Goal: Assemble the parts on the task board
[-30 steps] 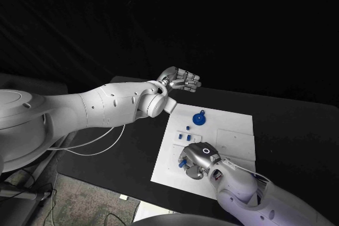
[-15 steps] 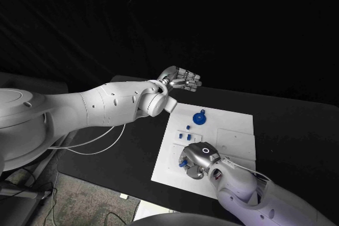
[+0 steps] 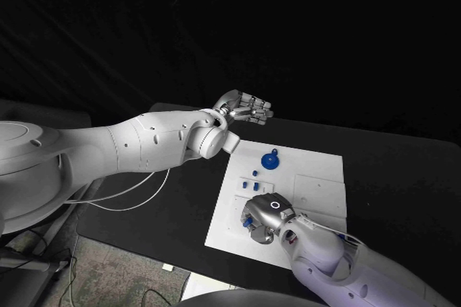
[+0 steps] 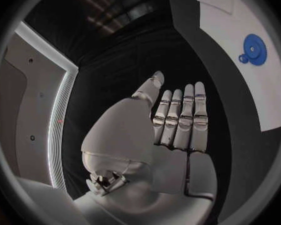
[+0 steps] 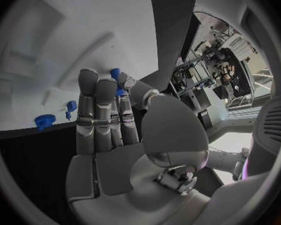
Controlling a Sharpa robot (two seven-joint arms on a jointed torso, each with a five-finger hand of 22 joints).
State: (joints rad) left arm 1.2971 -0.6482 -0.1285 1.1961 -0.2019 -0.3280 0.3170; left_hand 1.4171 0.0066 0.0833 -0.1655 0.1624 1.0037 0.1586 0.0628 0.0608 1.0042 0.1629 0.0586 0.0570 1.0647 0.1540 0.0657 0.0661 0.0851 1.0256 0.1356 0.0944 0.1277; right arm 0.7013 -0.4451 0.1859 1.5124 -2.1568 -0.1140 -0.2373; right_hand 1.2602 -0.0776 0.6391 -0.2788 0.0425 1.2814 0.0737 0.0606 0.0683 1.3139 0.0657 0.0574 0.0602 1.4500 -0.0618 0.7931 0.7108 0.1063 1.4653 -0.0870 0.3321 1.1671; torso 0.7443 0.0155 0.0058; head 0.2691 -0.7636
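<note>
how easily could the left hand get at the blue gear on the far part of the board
Probably easily. The left hand hovers over the table beyond the task board, holding nothing, fingers together. The blue gear lies bare on the plate with nothing over it, and the right hand works at the near end, well apart.

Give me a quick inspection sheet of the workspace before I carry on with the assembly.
Surface: black table, bare around the board.
Job's things: white task board; blue gear at its far end; small blue parts mid-board; one blue part at the right robot hand's fingertips.
Clutter: nothing seen.
Robot hands: left robot hand raised beyond the board, fingers straight together, holding nothing; right robot hand down on the board's near end, touching a blue part; grip unclear.
Cables: white cables under the left arm.
Surroundings: dark backdrop.
</note>
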